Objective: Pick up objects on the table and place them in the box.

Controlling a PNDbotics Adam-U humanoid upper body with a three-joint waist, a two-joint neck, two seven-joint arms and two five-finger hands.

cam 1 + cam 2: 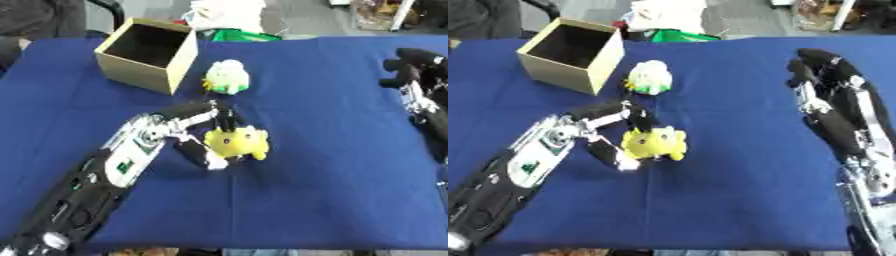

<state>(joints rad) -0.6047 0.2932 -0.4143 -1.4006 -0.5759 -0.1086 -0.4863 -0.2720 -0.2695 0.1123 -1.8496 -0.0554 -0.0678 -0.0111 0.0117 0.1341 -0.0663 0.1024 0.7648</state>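
left hand [197,135] fingers curled round yellow plush toy [236,142] | looks soft, light: grip mid-body | right hand [820,75] idle, fingers relaxed | box [144,50] open

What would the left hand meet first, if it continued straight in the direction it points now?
The yellow plush toy: the left hand already has its fingers around it. Beyond the toy, a white-and-green plush toy shows on the blue tablecloth, though depth is hard to judge.
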